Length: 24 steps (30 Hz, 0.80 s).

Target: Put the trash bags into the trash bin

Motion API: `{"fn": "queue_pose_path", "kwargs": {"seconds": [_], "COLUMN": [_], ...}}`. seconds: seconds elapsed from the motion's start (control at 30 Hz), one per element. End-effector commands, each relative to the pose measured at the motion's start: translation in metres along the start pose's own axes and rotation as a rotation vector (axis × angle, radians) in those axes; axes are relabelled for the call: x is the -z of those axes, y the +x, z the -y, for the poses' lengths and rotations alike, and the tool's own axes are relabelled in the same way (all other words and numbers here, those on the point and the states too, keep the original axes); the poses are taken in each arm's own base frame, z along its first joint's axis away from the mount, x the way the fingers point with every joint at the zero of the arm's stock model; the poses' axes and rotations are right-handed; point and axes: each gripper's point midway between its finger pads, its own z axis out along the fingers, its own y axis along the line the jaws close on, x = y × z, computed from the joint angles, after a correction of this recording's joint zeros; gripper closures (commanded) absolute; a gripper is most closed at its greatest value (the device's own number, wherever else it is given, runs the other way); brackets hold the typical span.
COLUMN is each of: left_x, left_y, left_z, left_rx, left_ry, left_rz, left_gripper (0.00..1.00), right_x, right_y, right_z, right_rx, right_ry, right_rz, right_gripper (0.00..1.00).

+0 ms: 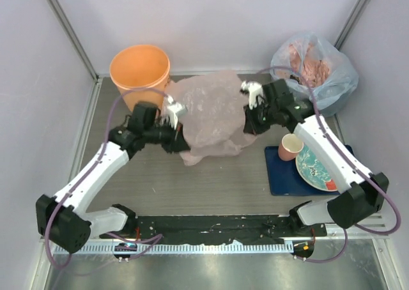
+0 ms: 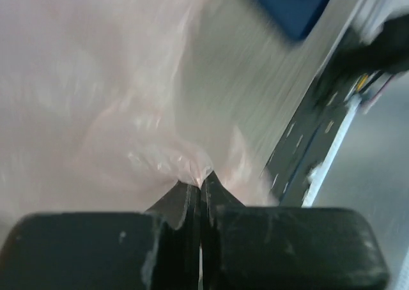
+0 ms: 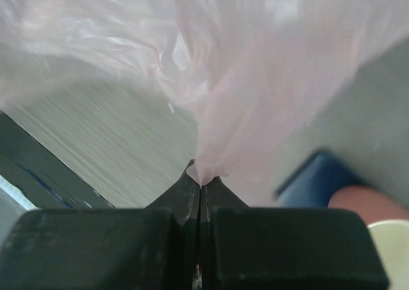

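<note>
The pale-pink translucent trash bag [image 1: 211, 114] hangs spread between my two grippers above the table's middle. My left gripper [image 1: 174, 125] is shut on the bag's left edge; in the left wrist view the plastic [image 2: 115, 98] bunches into the closed fingertips [image 2: 202, 180]. My right gripper [image 1: 250, 111] is shut on the bag's right edge; in the right wrist view the film [image 3: 255, 73] runs down into the closed fingertips [image 3: 200, 175]. The orange trash bin [image 1: 140, 71] stands upright at the back left, just behind and left of the left gripper, its mouth open.
A bluish-clear sack stuffed with pink plastic [image 1: 316, 69] sits at the back right. A blue mat [image 1: 284, 175] at the right holds a small pink cup [image 1: 290, 147] and a patterned plate [image 1: 316, 168]. Walls enclose the left, back and right.
</note>
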Motion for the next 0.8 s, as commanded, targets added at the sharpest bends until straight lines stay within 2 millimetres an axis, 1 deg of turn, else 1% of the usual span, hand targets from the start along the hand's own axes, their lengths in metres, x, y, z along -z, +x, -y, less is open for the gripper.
{"fn": "queue_pose_path", "kwargs": {"seconds": [0.0, 0.03, 0.07, 0.1, 0.13, 0.17, 0.2, 0.23, 0.27, 0.3, 0.33, 0.37, 0.4, 0.43, 0.5, 0.53, 0.57, 0.6, 0.63, 0.67, 0.7, 0.73, 0.77], "left_x": [0.09, 0.079, 0.092, 0.094, 0.086, 0.086, 0.089, 0.085, 0.087, 0.094, 0.096, 0.101, 0.103, 0.105, 0.109, 0.107, 0.107, 0.108, 0.107, 0.108, 0.108, 0.106, 0.107], "left_y": [-0.171, -0.185, -0.206, -0.22, -0.225, -0.23, -0.24, -0.24, -0.242, -0.249, -0.248, -0.252, -0.252, -0.25, -0.252, -0.25, -0.252, -0.253, -0.252, -0.255, -0.256, -0.255, -0.257], "left_z": [0.096, 0.091, 0.105, 0.11, 0.107, 0.109, 0.112, 0.11, 0.113, 0.12, 0.122, 0.123, 0.124, 0.125, 0.124, 0.122, 0.122, 0.121, 0.122, 0.123, 0.123, 0.122, 0.123], "left_rx": [-0.248, -0.219, -0.21, -0.222, -0.188, -0.13, -0.14, -0.116, -0.107, -0.094, -0.085, -0.085, -0.063, -0.057, -0.028, -0.007, -0.002, 0.013, 0.057, 0.065, 0.081, 0.135, 0.146], "left_ry": [0.187, 0.205, 0.241, 0.268, 0.286, 0.308, 0.329, 0.344, 0.36, 0.395, 0.401, 0.399, 0.408, 0.412, 0.415, 0.416, 0.427, 0.437, 0.457, 0.478, 0.49, 0.508, 0.519], "left_rz": [0.459, 0.441, 0.478, 0.514, 0.517, 0.53, 0.577, 0.578, 0.592, 0.626, 0.637, 0.669, 0.674, 0.683, 0.707, 0.704, 0.711, 0.711, 0.702, 0.712, 0.715, 0.707, 0.72], "left_gripper": [1.0, 1.0, 1.0, 1.0, 1.0, 1.0, 1.0, 1.0, 1.0, 1.0, 1.0, 1.0, 1.0, 1.0, 1.0, 1.0, 1.0, 1.0, 1.0, 1.0, 1.0, 1.0, 1.0], "right_x": [0.127, 0.137, 0.145, 0.148, 0.152, 0.153, 0.155, 0.152, 0.156, 0.158, 0.162, 0.166, 0.166, 0.172, 0.173, 0.169, 0.17, 0.169, 0.159, 0.158, 0.155, 0.148, 0.149], "right_y": [-0.138, -0.151, -0.171, -0.178, -0.183, -0.188, -0.188, -0.186, -0.188, -0.189, -0.191, -0.194, -0.197, -0.199, -0.201, -0.199, -0.199, -0.198, -0.194, -0.195, -0.195, -0.191, -0.195], "right_z": [-0.05, -0.055, -0.058, -0.063, -0.071, -0.074, -0.079, -0.083, -0.086, -0.089, -0.092, -0.096, -0.098, -0.104, -0.111, -0.113, -0.119, -0.122, -0.122, -0.123, -0.123, -0.123, -0.124], "right_rx": [0.074, 0.048, 0.048, 0.044, 0.012, 0.009, 0.001, -0.003, -0.011, -0.013, -0.011, -0.029, -0.03, -0.026, -0.056, -0.071, -0.061, -0.092, -0.109, -0.107, -0.129, -0.147, -0.137], "right_ry": [-0.105, -0.129, -0.148, -0.173, -0.224, -0.254, -0.282, -0.313, -0.334, -0.349, -0.371, -0.391, -0.411, -0.442, -0.499, -0.526, -0.569, -0.597, -0.613, -0.629, -0.642, -0.651, -0.666], "right_rz": [0.528, 0.567, 0.619, 0.634, 0.642, 0.656, 0.661, 0.654, 0.667, 0.671, 0.679, 0.687, 0.687, 0.692, 0.681, 0.666, 0.668, 0.654, 0.63, 0.639, 0.631, 0.618, 0.636], "right_gripper": [0.99, 0.99, 0.99, 0.99, 0.99, 0.99, 0.99, 0.99, 0.99, 0.99, 0.99, 0.99, 0.99, 0.99, 0.99, 0.98, 0.96, 0.94, 0.9, 0.85, 0.81, 0.79, 0.74]}}
